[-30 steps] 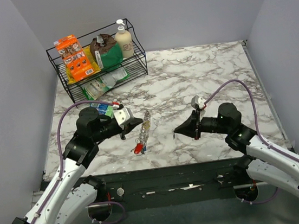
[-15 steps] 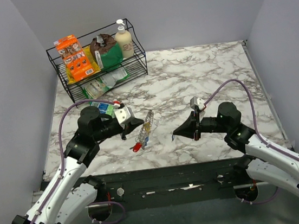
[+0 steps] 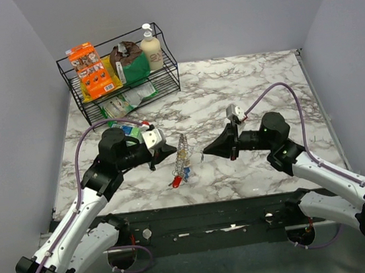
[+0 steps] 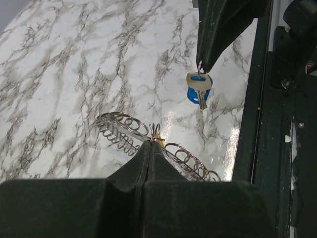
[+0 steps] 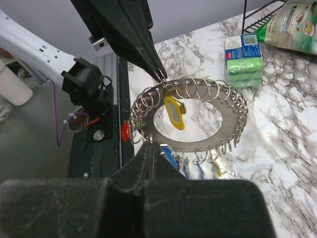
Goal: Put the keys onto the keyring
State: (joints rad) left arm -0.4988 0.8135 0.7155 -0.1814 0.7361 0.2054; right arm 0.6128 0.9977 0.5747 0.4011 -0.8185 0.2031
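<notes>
The keyring [image 3: 182, 148] is a flat silver hoop edged with several small split rings, hanging clear of the table. My left gripper [image 3: 171, 150] is shut on one of its top small rings, as the right wrist view shows [image 5: 159, 74]. A yellow key [image 5: 174, 112] hangs across the hoop [image 5: 198, 145]; a red key [image 3: 174, 183] and blue ones dangle below. My right gripper [image 3: 205, 155] is shut on the small ring of a blue key [image 4: 198, 92], which hangs from its tips [image 4: 202, 64] just right of the hoop's near rim [image 4: 188, 159].
A black wire rack [image 3: 121, 74] with an orange box, bags and a bottle stands at the back left. A green and blue pack [image 3: 123, 132] lies on the marble behind my left gripper. The dark front rail [image 3: 198, 211] runs just below the hanging keys.
My left gripper has held the keyring in place, and it now hangs more upright. My right gripper has moved left with the blue key, closing the gap to the hoop.
</notes>
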